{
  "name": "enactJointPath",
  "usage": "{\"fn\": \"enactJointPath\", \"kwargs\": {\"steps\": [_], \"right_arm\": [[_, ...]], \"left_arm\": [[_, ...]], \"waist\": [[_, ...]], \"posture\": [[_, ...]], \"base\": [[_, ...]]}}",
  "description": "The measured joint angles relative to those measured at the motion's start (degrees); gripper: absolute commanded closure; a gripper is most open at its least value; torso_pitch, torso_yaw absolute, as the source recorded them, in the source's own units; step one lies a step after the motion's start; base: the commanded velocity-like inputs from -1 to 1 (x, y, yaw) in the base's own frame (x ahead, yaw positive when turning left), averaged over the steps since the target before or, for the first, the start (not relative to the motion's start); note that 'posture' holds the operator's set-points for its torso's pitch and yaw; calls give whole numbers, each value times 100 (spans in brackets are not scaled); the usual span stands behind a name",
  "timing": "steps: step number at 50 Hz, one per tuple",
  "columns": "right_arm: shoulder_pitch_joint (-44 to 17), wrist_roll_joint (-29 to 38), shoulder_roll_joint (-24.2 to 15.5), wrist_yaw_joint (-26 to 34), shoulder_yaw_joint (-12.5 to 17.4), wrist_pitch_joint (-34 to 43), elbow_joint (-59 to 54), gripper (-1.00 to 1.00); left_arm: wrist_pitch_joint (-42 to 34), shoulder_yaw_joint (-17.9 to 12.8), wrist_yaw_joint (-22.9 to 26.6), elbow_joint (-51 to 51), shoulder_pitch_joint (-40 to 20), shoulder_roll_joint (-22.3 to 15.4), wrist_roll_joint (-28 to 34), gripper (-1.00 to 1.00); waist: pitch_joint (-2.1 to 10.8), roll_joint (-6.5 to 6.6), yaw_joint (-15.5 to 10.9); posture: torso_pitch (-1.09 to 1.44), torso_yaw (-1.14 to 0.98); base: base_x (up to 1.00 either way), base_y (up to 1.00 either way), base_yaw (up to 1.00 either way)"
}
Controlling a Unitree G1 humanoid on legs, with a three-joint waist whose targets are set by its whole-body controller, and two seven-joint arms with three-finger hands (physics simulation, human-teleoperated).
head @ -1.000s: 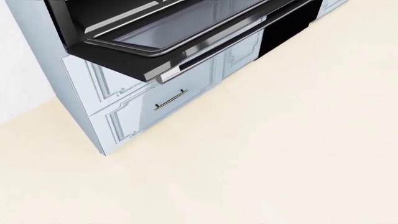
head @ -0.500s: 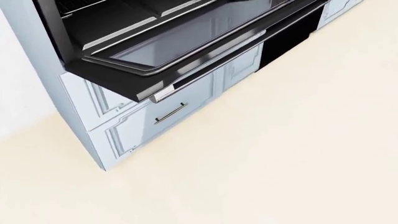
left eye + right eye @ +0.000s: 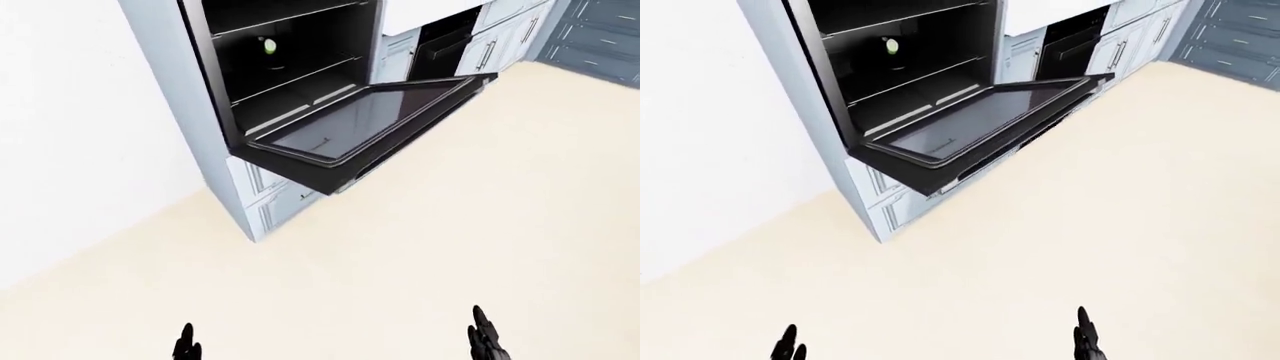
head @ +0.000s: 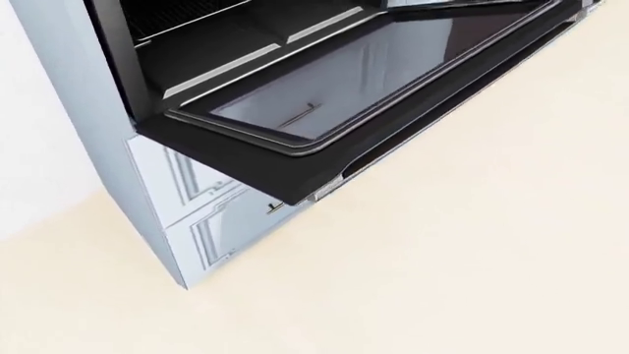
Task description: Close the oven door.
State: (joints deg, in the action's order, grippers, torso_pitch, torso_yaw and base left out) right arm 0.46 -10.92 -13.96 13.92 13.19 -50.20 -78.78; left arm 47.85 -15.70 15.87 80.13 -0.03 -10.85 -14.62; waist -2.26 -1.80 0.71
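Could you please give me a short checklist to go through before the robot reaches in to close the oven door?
1. Oven door partly down and in plain view: ok.
2. Door handle visible along the door's outer edge: ok, seen edge-on.
3. Left robot hand near the door: not ok, only fingertips show at the bottom of the left-eye view.
4. Right robot hand near the door: not ok, also at the bottom edge.
5. Both hands free: cannot tell, mostly out of view.
6. Oven rack pushed inside: ok.

Glossy black glass oven door (image 4: 393, 66), matt cream floor (image 4: 472, 265)
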Motion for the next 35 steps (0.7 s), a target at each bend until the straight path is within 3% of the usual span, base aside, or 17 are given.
{"fn": "enactJointPath", "kwargs": {"steps": [2,4,5,10,16,20,24,29,32,35], "right_arm": [[-14,-18,-14,-4,4,-36,33,-100],[-6,-24,-11,-9,-3,-53,28,-100],[-22,-23,38,-14,-12,-44,17,-100],[15,68,203,137,-126,47,-49,-100],[22,-51,86,134,-25,18,-32,-100],[-2,-55,101,114,-57,-18,-9,-100],[-34,6,119,115,-91,-24,-5,-100],[20,30,123,104,-71,-13,-49,-100],[20,20,92,88,-57,-3,-54,-100],[21,11,111,80,-57,-13,-44,-100]], "left_arm": [[16,-6,-7,-15,1,-10,-10,-100],[34,-14,-10,-17,13,-23,-22,-100],[28,-24,-16,-6,12,-66,-31,-100],[22,-72,-77,-30,17,-124,-111,-100],[37,-15,-66,-28,-3,-75,-52,-100],[8,-18,-44,-5,18,-67,-34,-100],[24,-37,-71,-42,-20,-97,-49,-100],[-3,7,-36,18,29,-20,-4,-100],[-22,-3,-43,38,30,-16,-14,-100],[-6,13,-62,-5,-1,-12,-3,-100]], "waist": [[-41,191,0],[-38,466,-23],[-12,513,-68],[-2,442,-147],[-42,84,-22],[7,-83,-11],[-31,-246,-103],[4,-77,-110],[-6,146,-64],[51,235,-68]], "posture": [[0,0],[0,0],[0,0],[0,0],[0,0],[0,0],[0,0],[0,0],[0,0],[0,0]], "base": [[0,36,0],[0,37,0],[0,36,0],[0,36,0],[0,29,0],[0,13,0],[0,0,0],[3,0,0],[9,0,0],[10,0,0]]}}
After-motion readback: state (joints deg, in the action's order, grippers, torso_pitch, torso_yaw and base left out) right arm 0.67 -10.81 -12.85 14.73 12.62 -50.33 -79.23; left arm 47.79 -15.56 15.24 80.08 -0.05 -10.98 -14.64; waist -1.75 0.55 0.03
